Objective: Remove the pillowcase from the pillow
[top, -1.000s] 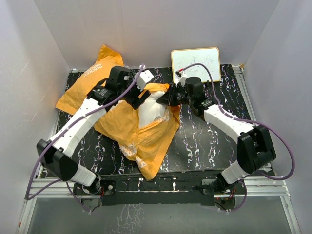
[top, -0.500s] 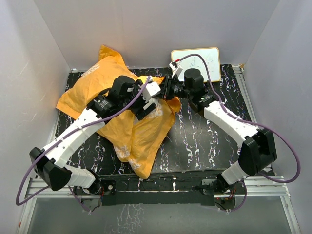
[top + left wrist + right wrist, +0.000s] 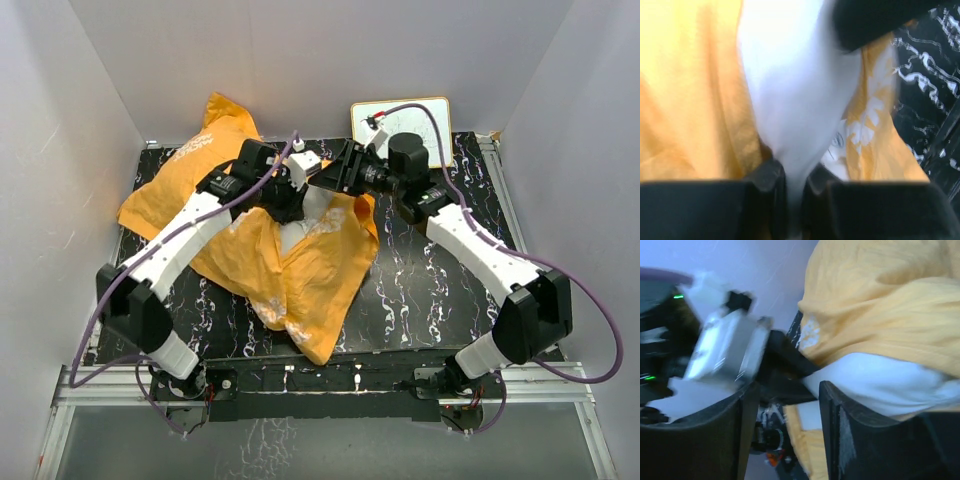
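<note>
The orange pillowcase (image 3: 300,275) lies crumpled across the table's middle and left, and its mouth gapes in the middle. A white corner of the pillow (image 3: 298,228) pokes out of that mouth. My left gripper (image 3: 300,198) is shut on this corner; in the left wrist view the white pillow (image 3: 795,90) narrows into the pinch of the gripper (image 3: 796,182), with orange pillowcase (image 3: 690,100) on both sides. My right gripper (image 3: 332,178) hovers just right of it, open and holding nothing. Its wrist view shows the left gripper, the pillow (image 3: 880,382) and the pillowcase (image 3: 880,305).
A small framed whiteboard (image 3: 415,122) leans at the back right, just behind my right wrist. Grey walls close in the black marbled table (image 3: 430,290) on three sides. The pillowcase's far end (image 3: 190,165) rises against the back left corner.
My left gripper has shut on the pillow's white corner. The right gripper's jaws have opened, and it has drawn back a little toward the whiteboard. More white pillow shows again.
</note>
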You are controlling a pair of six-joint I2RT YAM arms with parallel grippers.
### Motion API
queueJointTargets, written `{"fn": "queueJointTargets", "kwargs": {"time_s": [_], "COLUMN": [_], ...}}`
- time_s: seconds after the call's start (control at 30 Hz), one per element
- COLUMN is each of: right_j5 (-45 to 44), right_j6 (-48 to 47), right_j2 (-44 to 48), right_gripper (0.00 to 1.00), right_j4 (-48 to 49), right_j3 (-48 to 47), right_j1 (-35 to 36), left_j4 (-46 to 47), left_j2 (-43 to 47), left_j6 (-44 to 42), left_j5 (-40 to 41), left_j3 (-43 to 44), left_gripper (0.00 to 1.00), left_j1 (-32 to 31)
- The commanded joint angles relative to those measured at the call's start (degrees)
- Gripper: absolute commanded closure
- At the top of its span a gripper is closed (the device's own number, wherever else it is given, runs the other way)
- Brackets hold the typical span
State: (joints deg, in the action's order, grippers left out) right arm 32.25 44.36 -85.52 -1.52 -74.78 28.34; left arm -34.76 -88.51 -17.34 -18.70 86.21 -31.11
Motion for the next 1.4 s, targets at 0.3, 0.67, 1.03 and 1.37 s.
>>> {"fn": "queueJointTargets", "kwargs": {"time_s": [0.3,0.67,1.03,1.37], "right_j5": [-22.18,-22.40,-29.98,-37.81], "right_j6": [0.94,-10.50,-22.80,-35.89], "right_j2": [22.88,18.00,-0.88,-9.41], "right_gripper": [0.18,0.02,0.02,0.68], "right_j4": [-8.20,-4.80,-6.23,0.42], "right_j3": [17.04,7.51,-21.63,-40.41], "right_j1": [-2.67,5.58,1.31,0.05], "left_j4": [5.83,24.09,38.10,31.19], "left_j2": [-16.21,-25.49,-8.57,8.86], "left_j6": [20.01,21.56,18.69,13.58], "left_j5": [-16.88,2.72,6.21,11.30], "left_j3": [21.97,60.40,44.20,25.95], "left_gripper": [1.00,1.00,1.00,1.00], "left_j1": [6.42,5.81,3.43,3.45]}}
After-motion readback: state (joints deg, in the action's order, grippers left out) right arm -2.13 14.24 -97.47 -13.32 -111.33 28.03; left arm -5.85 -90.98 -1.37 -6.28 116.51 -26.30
